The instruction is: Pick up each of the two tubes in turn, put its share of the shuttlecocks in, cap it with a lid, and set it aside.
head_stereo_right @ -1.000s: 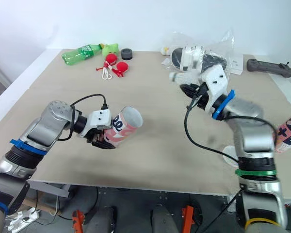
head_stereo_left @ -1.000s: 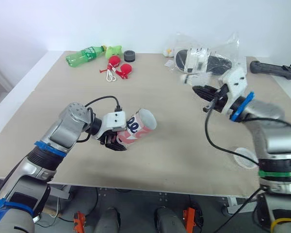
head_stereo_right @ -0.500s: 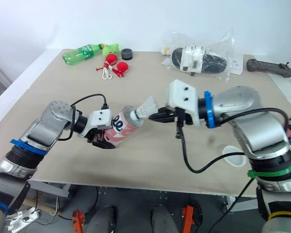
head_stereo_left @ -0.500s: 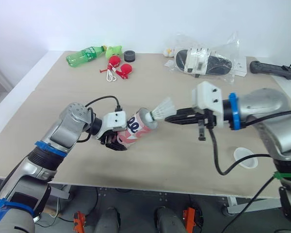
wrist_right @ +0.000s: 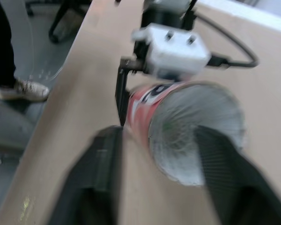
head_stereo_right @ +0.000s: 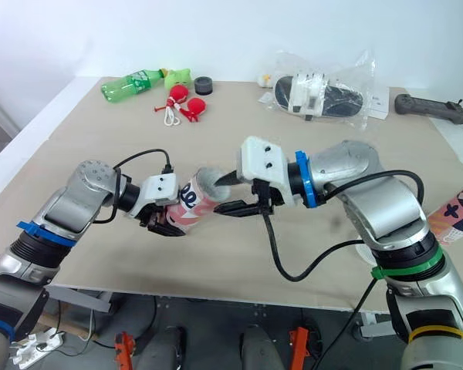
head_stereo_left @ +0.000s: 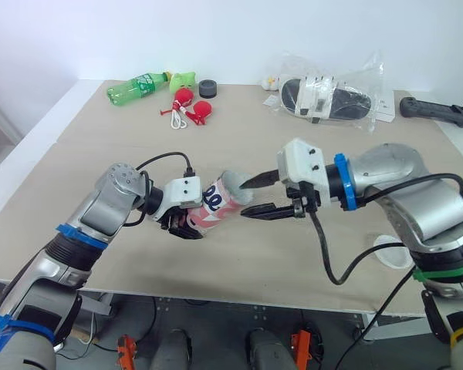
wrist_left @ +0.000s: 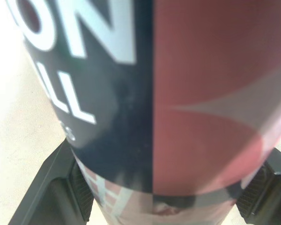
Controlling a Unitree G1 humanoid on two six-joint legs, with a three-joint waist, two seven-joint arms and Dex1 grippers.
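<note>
My left gripper (head_stereo_left: pixel 182 224) is shut on a red and white tube (head_stereo_left: pixel 216 202), held tilted just above the table with its open mouth facing right. In the left wrist view the tube's wall (wrist_left: pixel 168 93) sits between both fingers. My right gripper (head_stereo_left: pixel 245 199) stands open right at the tube's mouth, nothing between its fingers. In the right wrist view, white shuttlecock feathers (wrist_right: pixel 189 136) show inside the tube (wrist_right: pixel 145 110). A white lid (head_stereo_left: pixel 391 251) lies on the table at the right. A second tube (head_stereo_right: pixel 457 217) stands at the right edge.
Along the back of the table lie a green bottle (head_stereo_left: pixel 135 89), red toys (head_stereo_left: pixel 191 109), a black puck (head_stereo_left: pixel 207 87), a plastic bag with dark items (head_stereo_left: pixel 332 96) and a black controller (head_stereo_left: pixel 436 112). Cables hang from both wrists.
My right gripper carried a shuttlecock from the back of the table to the tube's mouth, then opened. The shuttlecock now sits inside the tube. The left arm stayed still.
</note>
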